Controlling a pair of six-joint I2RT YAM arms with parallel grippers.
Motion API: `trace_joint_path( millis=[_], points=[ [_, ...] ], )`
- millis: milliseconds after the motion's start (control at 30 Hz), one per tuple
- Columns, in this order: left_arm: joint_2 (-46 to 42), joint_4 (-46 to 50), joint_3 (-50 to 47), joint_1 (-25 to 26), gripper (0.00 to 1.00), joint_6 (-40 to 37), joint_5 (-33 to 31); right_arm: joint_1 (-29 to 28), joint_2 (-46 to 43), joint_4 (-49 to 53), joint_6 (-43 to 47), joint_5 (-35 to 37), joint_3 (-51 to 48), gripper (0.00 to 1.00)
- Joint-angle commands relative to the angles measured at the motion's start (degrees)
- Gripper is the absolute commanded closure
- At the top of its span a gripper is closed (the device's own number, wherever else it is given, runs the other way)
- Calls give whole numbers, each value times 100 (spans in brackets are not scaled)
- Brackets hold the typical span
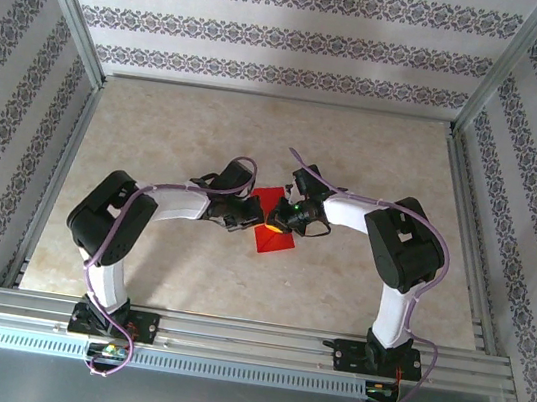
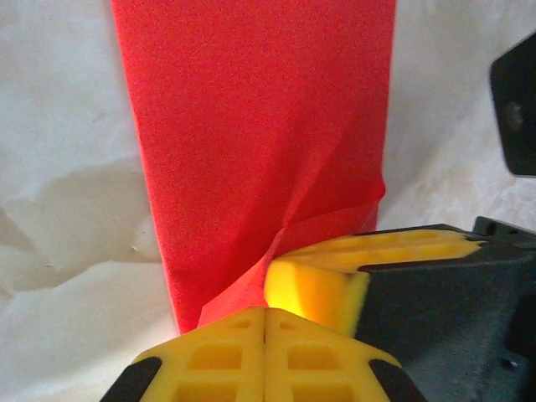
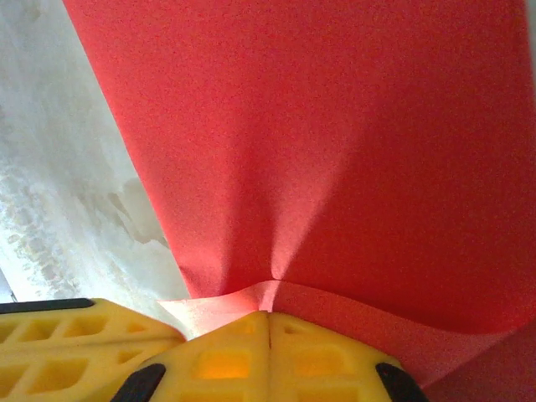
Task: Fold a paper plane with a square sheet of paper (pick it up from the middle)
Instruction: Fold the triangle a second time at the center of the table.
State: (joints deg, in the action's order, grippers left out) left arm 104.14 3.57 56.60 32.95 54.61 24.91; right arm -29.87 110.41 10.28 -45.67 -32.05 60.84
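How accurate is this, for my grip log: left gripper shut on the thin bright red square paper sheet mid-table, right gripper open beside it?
Not quite: the right gripper is shut too, pinching the thin bright red square paper sheet at its puckered edge, as the right wrist view shows. The rest holds.

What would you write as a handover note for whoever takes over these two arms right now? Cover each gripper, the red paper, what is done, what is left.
Left gripper: shut, pinching the square sheet of paper where it puckers up.
Right gripper: shut on the same sheet, right beside the left one.
Paper: middle of the table, between the arms; whether it is lifted is unclear.
Done: both pinches made.
Left: lift it and make every fold; no plane shape yet.
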Motion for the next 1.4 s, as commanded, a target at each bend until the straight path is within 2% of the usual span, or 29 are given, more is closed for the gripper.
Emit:
trace_joint_path(
  millis=[0,467,633,800,1367],
  points=[
    [100,217,79,72,94,29,-144,-2,191,356,-10,248,-99,94],
    [335,809,305,65,94,-248,-557,15,73,165,-64,39,-118,93],
    [464,1115,384,63,94,-321,-644,110,-354,-130,-92,-212,-136,92],
    [578,1384,538,69,94,-485,-711,183,-729,-95,222,-84,-195,91],
    [732,2023,814,68,94,-730,-907,321,-135,-71,335,396,-409,93]
  ],
)
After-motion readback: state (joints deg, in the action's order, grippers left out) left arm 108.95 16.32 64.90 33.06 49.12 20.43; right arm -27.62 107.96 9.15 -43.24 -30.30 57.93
